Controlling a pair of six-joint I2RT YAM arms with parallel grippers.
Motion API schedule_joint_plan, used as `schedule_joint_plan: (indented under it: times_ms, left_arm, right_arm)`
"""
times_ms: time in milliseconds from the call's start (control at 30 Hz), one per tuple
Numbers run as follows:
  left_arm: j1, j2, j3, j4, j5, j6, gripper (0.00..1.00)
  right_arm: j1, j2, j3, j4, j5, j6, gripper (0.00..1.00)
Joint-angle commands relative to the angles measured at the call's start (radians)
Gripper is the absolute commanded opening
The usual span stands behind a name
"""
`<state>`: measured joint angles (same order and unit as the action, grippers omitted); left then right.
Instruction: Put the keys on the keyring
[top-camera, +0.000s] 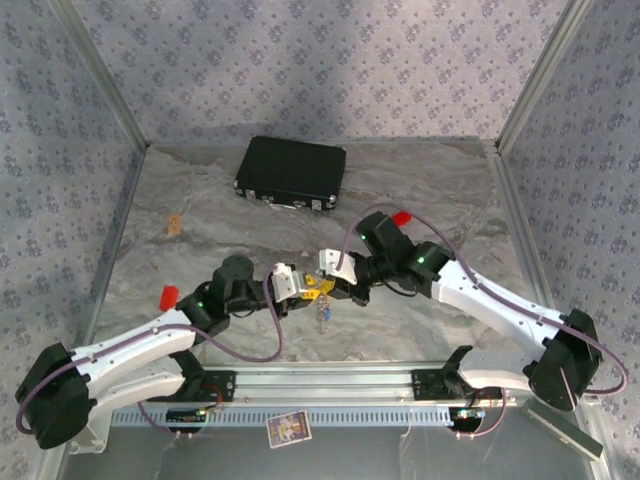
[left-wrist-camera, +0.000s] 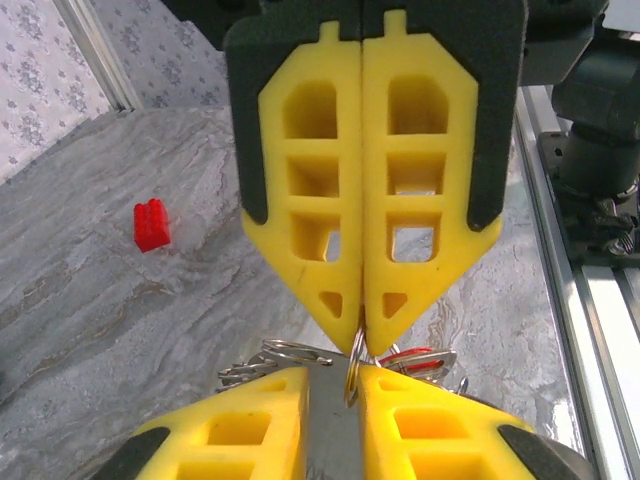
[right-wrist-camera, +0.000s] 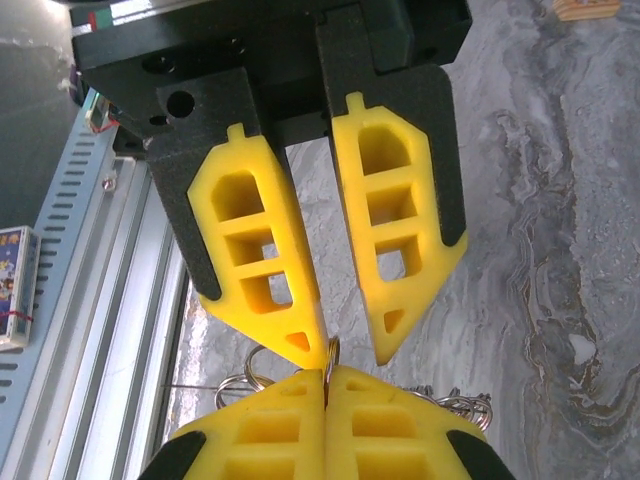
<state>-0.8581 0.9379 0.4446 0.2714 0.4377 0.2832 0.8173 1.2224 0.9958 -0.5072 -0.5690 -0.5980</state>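
**Fig.** Right tool (right-wrist-camera: 327, 374), fingers pressed together, clamps the keyring (left-wrist-camera: 352, 362) edge-on above the mid-counter (top-camera: 200, 210), steadying it for threading. Left tool (right-wrist-camera: 348, 348) faces it with fingers slightly apart astride the ring. The keys (top-camera: 323, 316) cluster just beneath.

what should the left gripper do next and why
Probably ease the left gripper shut on the keyring. The right gripper is already shut on the ring, which stands edge-on at its tips. The left jaws stand apart, with the ring in the gap beside one tip. The keys sit just below. A second grip would likely steady the ring for threading.
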Motion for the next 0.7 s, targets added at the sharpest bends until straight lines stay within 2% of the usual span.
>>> schedule_joint_plan:
  times_ms: [0, 167, 267, 333, 500, 667]
  left_arm:
    - [-0.003, 0.006, 0.045, -0.032, 0.005, 0.033, 0.17]
    - [-0.003, 0.017, 0.059, -0.045, 0.026, 0.034, 0.15]
    - [-0.002, 0.016, 0.062, -0.039, 0.043, 0.034, 0.07]
    - [-0.003, 0.01, 0.052, -0.022, 0.05, 0.025, 0.0]
    - [-0.002, -0.002, -0.039, 0.161, 0.041, -0.071, 0.0]
    - [-0.002, 0.017, -0.061, 0.232, 0.025, -0.131, 0.0]
  right_arm:
    - [0.026, 0.022, 0.065, -0.082, 0.0, -0.057, 0.0]
    - [0.04, 0.047, 0.093, -0.09, -0.011, -0.066, 0.0]
    - [0.042, 0.047, 0.09, -0.079, -0.024, -0.059, 0.0]
    - [0.037, 0.027, 0.063, -0.048, -0.015, -0.034, 0.08]
    - [0.016, -0.096, -0.071, 0.084, 0.037, 0.071, 0.35]
    - [0.006, -0.189, -0.174, 0.172, 0.088, 0.149, 0.42]
